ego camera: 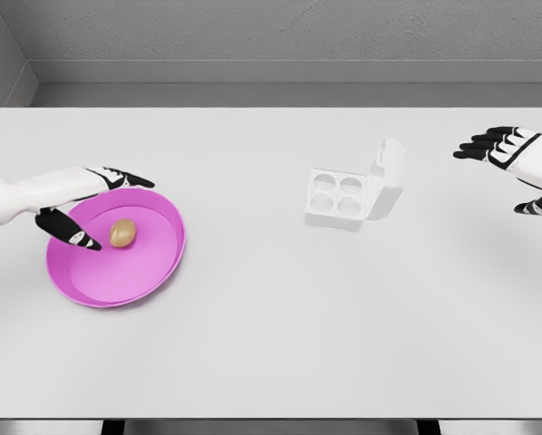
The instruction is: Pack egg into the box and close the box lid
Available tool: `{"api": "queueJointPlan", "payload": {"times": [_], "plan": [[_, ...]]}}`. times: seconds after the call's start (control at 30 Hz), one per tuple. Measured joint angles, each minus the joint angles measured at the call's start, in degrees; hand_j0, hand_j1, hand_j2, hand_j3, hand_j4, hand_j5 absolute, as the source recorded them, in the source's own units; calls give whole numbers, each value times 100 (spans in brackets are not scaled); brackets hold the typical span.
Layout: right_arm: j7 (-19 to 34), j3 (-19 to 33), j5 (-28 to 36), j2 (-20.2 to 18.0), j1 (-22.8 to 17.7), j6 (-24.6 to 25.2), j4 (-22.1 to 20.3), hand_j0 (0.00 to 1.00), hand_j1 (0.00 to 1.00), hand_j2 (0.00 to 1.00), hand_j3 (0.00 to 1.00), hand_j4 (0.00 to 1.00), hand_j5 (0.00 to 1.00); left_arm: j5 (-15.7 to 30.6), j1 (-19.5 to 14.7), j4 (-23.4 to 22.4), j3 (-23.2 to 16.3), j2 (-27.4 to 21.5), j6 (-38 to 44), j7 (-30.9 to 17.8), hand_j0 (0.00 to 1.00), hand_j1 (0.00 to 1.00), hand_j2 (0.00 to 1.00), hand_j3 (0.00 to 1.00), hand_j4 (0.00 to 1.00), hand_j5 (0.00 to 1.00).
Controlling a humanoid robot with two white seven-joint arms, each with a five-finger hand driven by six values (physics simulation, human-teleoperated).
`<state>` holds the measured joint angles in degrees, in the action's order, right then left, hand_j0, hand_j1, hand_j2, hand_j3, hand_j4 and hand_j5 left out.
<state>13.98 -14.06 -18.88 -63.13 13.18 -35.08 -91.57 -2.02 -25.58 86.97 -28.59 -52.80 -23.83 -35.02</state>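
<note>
A smooth, matte white table (271, 344) fills most of the head view, with a grey textured wall behind it. On the left side sits a shallow round plate (153, 272) in glossy pink plastic, its rim raised and its floor flat. A single egg (121, 233) — tan, oval, lightly speckled — lies on the plate's floor, near its centre and toward the far rim.

The left hand (85, 204) comes in from the left edge on a white, hard-shelled forearm, its fingers black at the tips with white segments. It is spread open: the fingers reach out over the plate's far rim above the egg, while the thumb (76, 234) points down into the plate just left of the egg. The egg sits in the gap between thumb and fingers, close to the thumb tip, but nothing is pinching it; whether the thumb touches the shell cannot be told.

Well to the right, past the table's middle, stands the box (336, 198) — a small white egg carton of moulded look with four round cups in a square, all unfilled. Its lid (387, 179) is hinged on the right side and stands open, tilted up and away.

The right hand (516, 163) hovers near the right edge, beyond the box, with fingers extended and relaxed, holding nothing.
</note>
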Motion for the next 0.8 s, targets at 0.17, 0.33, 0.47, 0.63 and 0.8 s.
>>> {"api": "queueJointPlan", "payload": {"times": [0.17, 0.33, 0.47, 0.63, 0.8], "plan": [[11, -7, -4, 5, 9, 0, -1, 100, 100, 100, 100, 100, 100, -473, -26, 45, -49, 9, 56, 0, 86, 86, 86, 86, 86, 86], [152, -7, -7, 25, 18, 0, -1, 100, 100, 100, 100, 100, 100, -966, -35, 41, -66, 54, 67, 0, 80, 80, 80, 80, 80, 80], [271, -8, -4, 48, 18, -1, 0, 100, 100, 100, 100, 100, 100, -1251, -26, 13, -98, 128, 69, 0, 80, 80, 80, 80, 80, 80], [310, -13, -2, 75, 26, -1, 0, 100, 100, 100, 100, 100, 100, -1627, -35, 11, -109, 203, 70, 0, 80, 80, 80, 80, 80, 80], [316, -47, -6, 131, 26, -1, 2, 100, 100, 100, 100, 100, 100, -1811, -26, 5, -112, 304, 70, 0, 80, 80, 80, 80, 80, 80]]}}
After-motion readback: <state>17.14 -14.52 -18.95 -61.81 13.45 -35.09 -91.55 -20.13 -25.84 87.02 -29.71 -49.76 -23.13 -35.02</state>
